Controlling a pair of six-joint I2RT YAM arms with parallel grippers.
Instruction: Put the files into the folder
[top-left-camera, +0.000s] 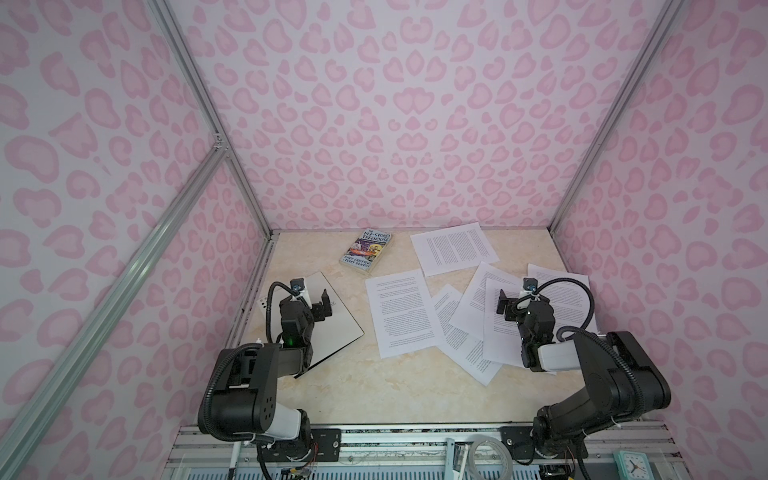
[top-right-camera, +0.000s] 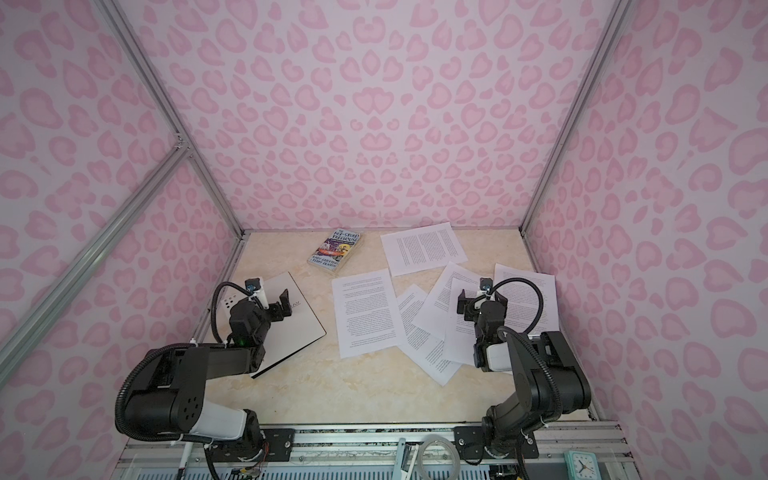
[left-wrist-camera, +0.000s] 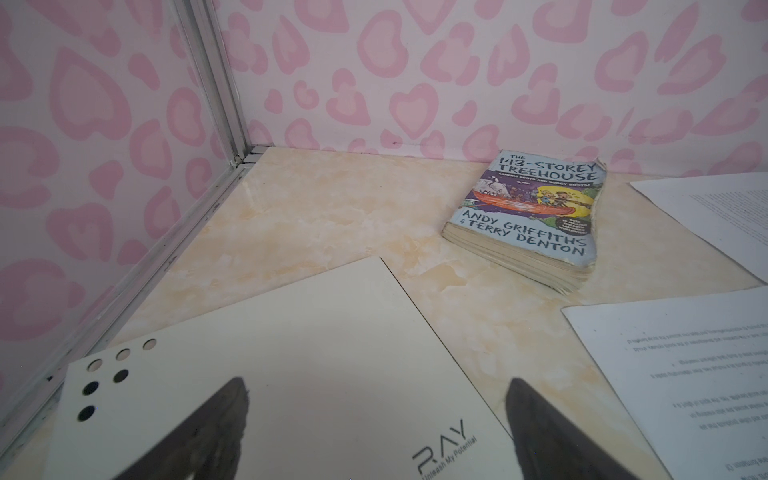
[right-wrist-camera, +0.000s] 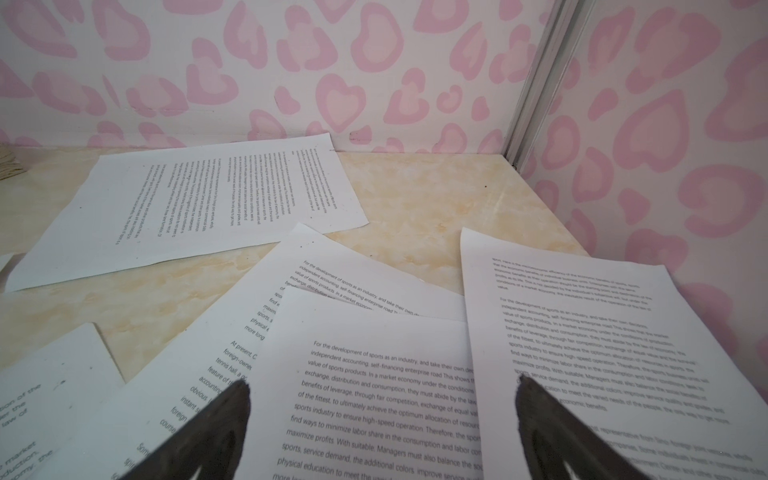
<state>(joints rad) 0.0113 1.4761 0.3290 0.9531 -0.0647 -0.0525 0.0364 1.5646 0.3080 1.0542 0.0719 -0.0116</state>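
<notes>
Files (top-left-camera: 397, 311): loose printed sheets lying flat on the desk (top-left-camera: 395, 386), from centre out to 3 o'clock, several overlapping in a fan. One lone sheet (top-left-camera: 453, 249) lies apart near 1 o'clock, by the back wall. None is in the folder.

Folder (top-left-camera: 336, 328): at 9 o'clock on the desk, closed, pale cover up, "RAY" readable in the left wrist view. It lies skewed to the desk edge, clear of the files.

Step, as we judge it: the very start. We take opening the folder as the first job, since no sheet can go in while the cover is down. That calls for the left end effector to catch the cover's free edge and swing it over, with room kept for it to land. The right side then has to gather thin paper lying flat. We expect the overlapped corners to give the easiest pinch.

Left end effector (top-left-camera: 326, 306): released, jaws wide, nothing between them. It sits above the folder's cover, pointing toward 1 o'clock, arm folded low with the elbow back toward 6 o'clock.

Right end effector (top-left-camera: 519, 300): likewise released and empty, poised over the overlapped sheets at 3 o'clock, pointing toward 12.

A book (top-left-camera: 368, 251) lies at 11 o'clock, apart from folder and files. We judge it no part of the job.
</notes>
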